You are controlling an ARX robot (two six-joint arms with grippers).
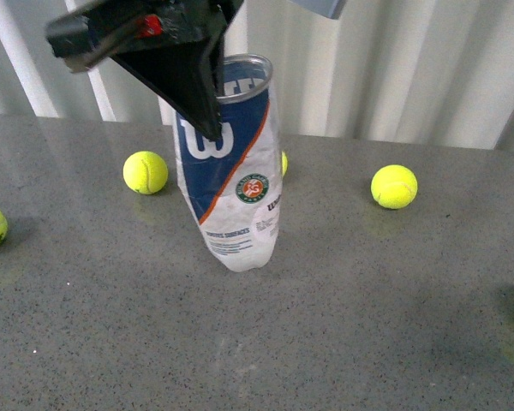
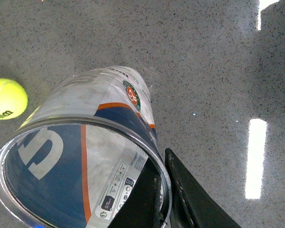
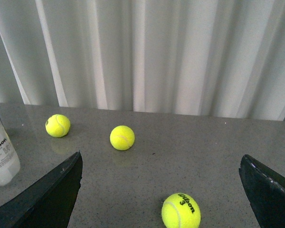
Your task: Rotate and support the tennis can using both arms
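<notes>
Yellow-green tennis balls [image 1: 146, 172] lie scattered on the grey tabletop [image 1: 368, 300].

left gripper [image 1: 211, 124] angled down, clamped on tennis can [image 1: 240, 201] rim | right gripper [image 3: 160, 161] spread wide (both fingers visible)

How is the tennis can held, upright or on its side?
Upright. The tennis can has its base above the table and its silver rim on top.

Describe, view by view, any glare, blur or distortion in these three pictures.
Front view: the left end effector looms dark and slightly soft near the lens. Left wrist view: bright glare streaks the table; the rim of the tennis can looks stretched. Right wrist view: even light, sharp tennis balls.
</notes>
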